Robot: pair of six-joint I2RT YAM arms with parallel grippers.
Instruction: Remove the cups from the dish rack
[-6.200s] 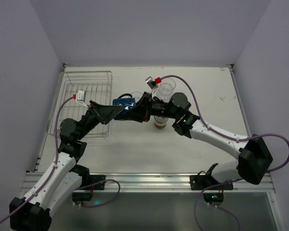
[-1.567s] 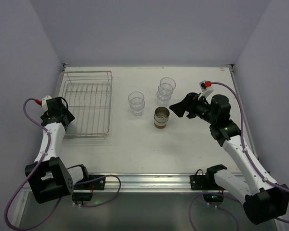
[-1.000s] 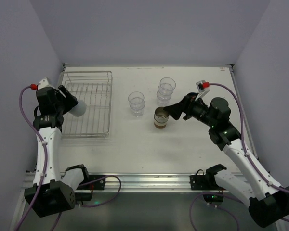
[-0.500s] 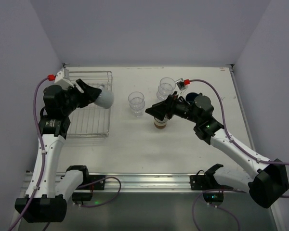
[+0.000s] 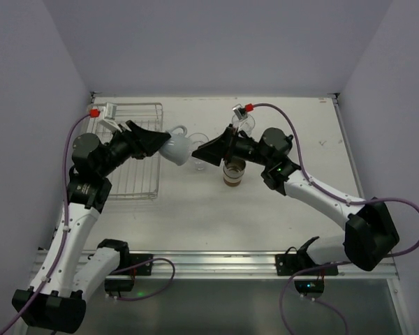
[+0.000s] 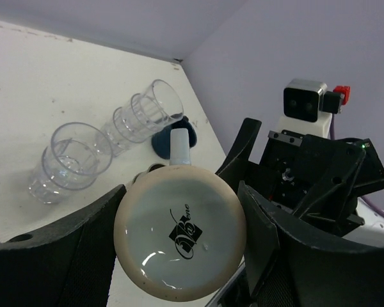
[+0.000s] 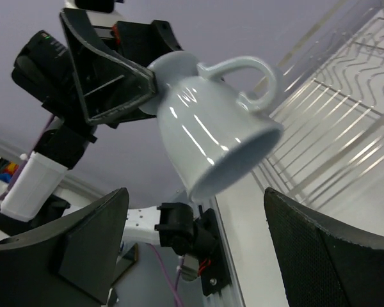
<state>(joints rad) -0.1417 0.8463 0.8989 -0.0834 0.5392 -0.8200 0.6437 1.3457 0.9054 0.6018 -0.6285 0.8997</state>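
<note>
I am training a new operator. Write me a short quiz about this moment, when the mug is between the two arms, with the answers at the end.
1. True or false: the left gripper holds the pale mug by its handle.
2. The right gripper is: A) wide open in front of the mug's mouth; B) shut on the mug's handle; C) shut and empty.
3. How many stacks of clear tumblers stand on the table?
Key: 1 false (it grips the base end); 2 A; 3 two.
</note>
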